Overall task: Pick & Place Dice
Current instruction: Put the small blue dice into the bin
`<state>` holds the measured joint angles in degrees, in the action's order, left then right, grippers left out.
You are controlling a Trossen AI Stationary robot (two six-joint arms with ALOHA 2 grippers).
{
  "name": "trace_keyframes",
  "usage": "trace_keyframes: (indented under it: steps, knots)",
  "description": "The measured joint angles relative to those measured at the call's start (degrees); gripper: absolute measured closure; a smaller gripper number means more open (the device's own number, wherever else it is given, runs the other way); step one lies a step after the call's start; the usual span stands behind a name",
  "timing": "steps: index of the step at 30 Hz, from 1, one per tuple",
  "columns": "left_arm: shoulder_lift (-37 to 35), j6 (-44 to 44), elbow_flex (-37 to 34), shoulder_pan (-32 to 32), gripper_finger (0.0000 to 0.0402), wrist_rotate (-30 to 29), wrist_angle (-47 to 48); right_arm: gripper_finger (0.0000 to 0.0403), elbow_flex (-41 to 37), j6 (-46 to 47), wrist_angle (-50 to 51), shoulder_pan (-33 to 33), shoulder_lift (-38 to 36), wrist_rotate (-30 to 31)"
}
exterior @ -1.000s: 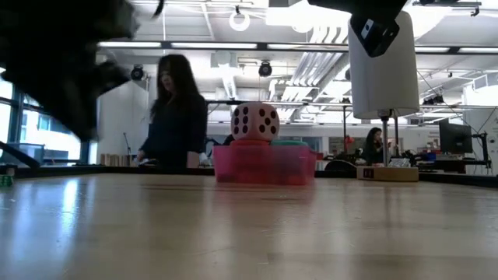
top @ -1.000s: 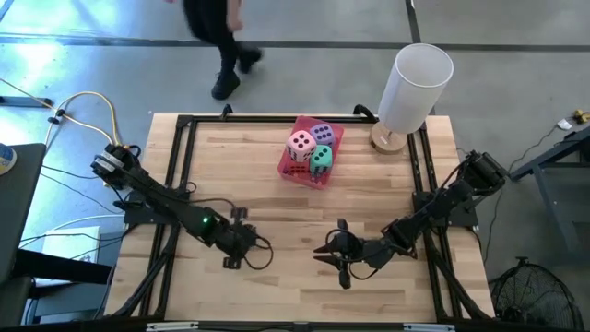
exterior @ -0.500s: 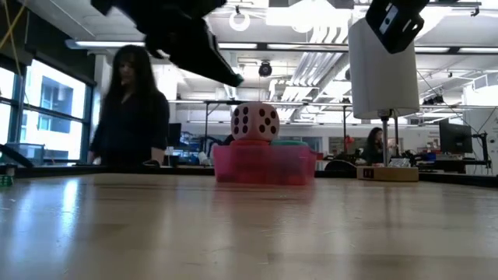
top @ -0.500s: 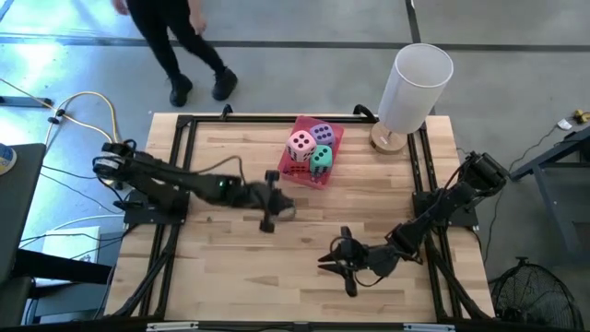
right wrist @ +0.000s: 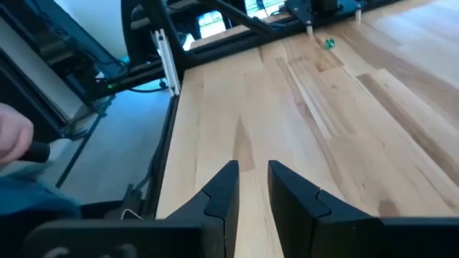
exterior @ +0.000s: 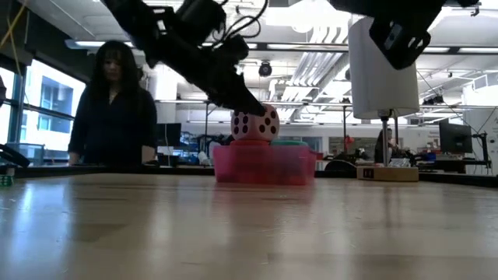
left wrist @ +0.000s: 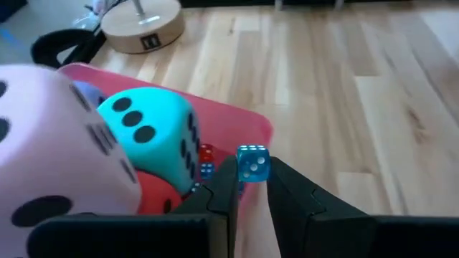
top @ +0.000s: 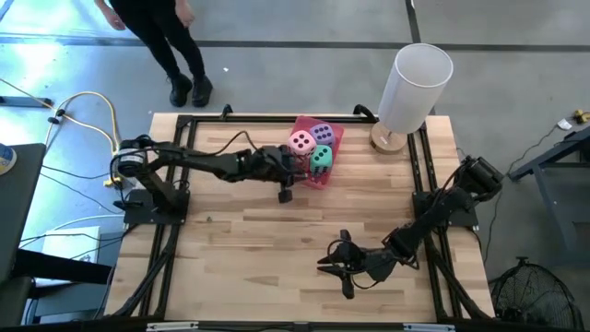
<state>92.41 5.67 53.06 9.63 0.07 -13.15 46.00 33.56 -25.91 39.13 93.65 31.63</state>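
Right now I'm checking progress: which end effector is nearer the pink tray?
Left. The left end effector is at the pink tray's near-left edge; the right end effector hangs far back near the table's front.

Tray (top: pixel 332 148) was translucent pink. Pink die (top: pixel 300 143) had dark pips, four on top in the high view. Teal die (left wrist: pixel 154 136) carried black pips, three on one face. Purple die (top: pixel 322 133) also dark-pipped. Red die (left wrist: pixel 158 197) mostly hidden under the teal one, pips probably dark but hard to confirm. Small translucent blue die (left wrist: pixel 252 162) had white pips; a tiny red one (left wrist: pixel 206 153) sat in the tray. Table (top: pixel 277 249) was light wood grain, black frame. Lamp shade (top: pixel 415 88) white, base pale wood. Left gripper (left wrist: pixel 247 197) and right gripper (right wrist: pixel 251 190) were black.
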Motion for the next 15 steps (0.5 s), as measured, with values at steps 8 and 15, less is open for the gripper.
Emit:
trace_keyframes:
  steps: [8, 15]
  knots:
    - [4.41, -0.12, 0.07, 1.98, 0.0350, 0.21, -4.41, 0.0338, 0.00, -0.78, -3.26, -0.54, 1.85, 0.14]
    - [7.48, 0.44, -0.02, 2.77, 0.0349, -0.52, -8.59, 0.0338, 0.00, -0.43, -3.53, 0.30, 1.88, -0.17]
